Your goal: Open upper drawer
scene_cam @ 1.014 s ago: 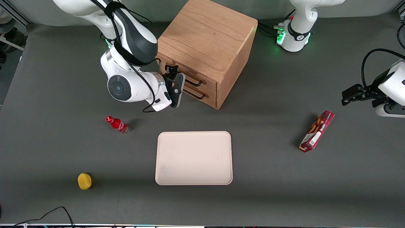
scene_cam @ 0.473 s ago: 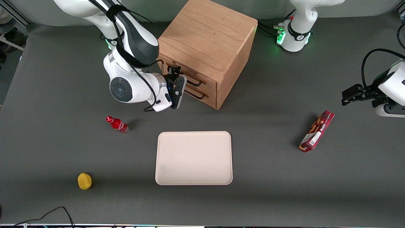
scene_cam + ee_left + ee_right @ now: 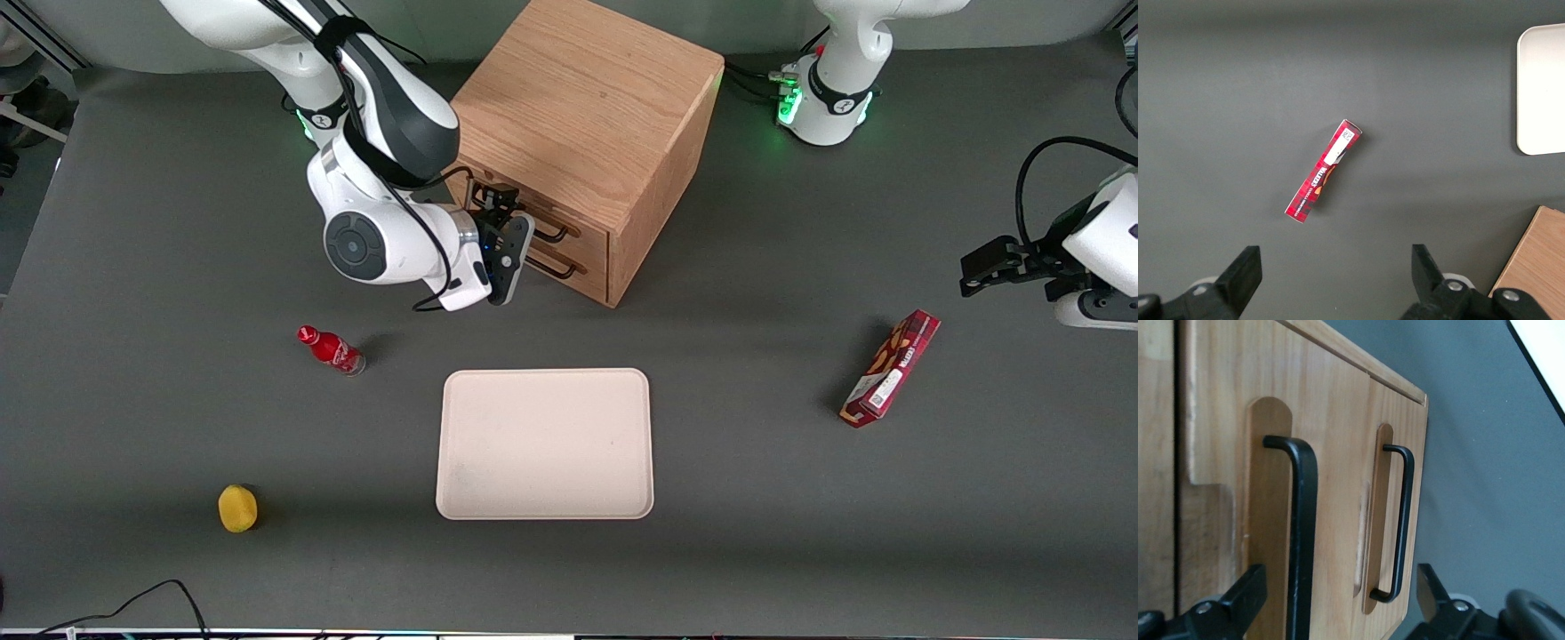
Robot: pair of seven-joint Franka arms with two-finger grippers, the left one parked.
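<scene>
Hovering in front of the light oak cabinet (image 3: 591, 133), the end effector (image 3: 508, 233) has its fingers spread apart, one to each side of the upper drawer's handle (image 3: 1301, 540) — not yet clamped on it. The upper drawer (image 3: 533, 218) sits flush and closed, topmost in the cabinet face, with the lower drawer's handle (image 3: 1398, 527) just beneath it. Both bars look identical and lie close together, so a slight drop in height could put the fingers on the wrong one. Closing too shallow risks the thin bar slipping free — and an off-axis pull might drag the whole cabinet across the worktop (image 3: 756, 498) instead of sliding the drawer.
</scene>
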